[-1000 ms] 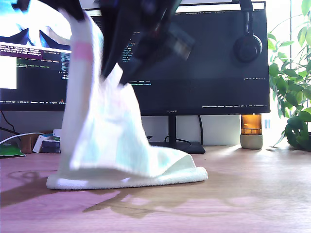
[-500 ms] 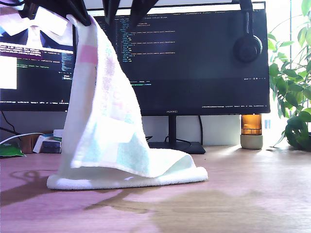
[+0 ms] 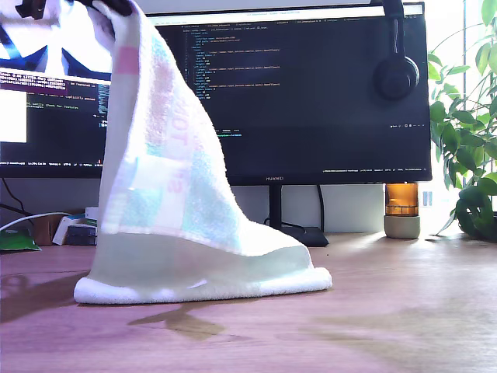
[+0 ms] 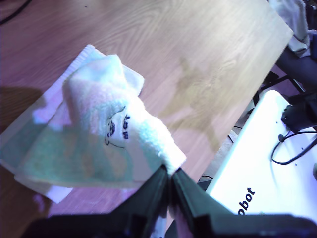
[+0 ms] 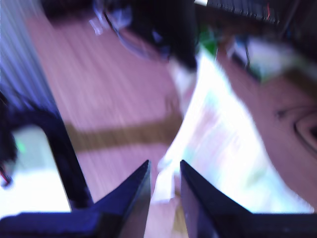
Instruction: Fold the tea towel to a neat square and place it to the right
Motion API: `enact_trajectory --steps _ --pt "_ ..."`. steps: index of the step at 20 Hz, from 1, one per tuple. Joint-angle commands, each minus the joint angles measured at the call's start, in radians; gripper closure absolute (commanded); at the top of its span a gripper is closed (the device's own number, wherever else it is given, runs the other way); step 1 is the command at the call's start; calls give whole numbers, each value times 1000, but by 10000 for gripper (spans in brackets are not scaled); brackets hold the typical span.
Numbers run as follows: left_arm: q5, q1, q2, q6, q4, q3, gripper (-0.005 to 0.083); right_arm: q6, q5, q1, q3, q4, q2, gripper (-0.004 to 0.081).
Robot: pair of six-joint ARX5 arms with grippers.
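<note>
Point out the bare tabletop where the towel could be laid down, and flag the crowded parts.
Free: the wood between the tea towel and the amber jar, toward the plant on the exterior view's right, and the front strip. Crowded: behind the towel on that view's left, with small boxes and cables under the monitor.

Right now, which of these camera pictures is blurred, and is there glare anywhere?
Second wrist view: heavily smeared, the tea towel and desk streaked. First wrist view: fairly sharp, the towel's dark print readable. Exterior view: mostly sharp, with blown-out daylight behind the plant at that view's right and soft shadows on the desk.
</note>
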Motion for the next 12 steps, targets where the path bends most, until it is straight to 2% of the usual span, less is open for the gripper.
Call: enact_trajectory --steps 1,4,6,10,12 --pt "8 0 -9 10 11 -6 794 -31 -64 -51 -52 28 -24 611" --pt "33 0 -9 8 23 -6 794 -25 -150 -136 -153 94 -84 611" --pt "32 0 -9 6 23 -6 794 26 -167 -161 -257 171 -111 610" --pt "32 0 -9 4 23 -6 794 192 -160 -163 -446 447 -105 611" --pt "32 0 -9 -2 25 -6 794 286 -160 -145 -473 484 -71 611"
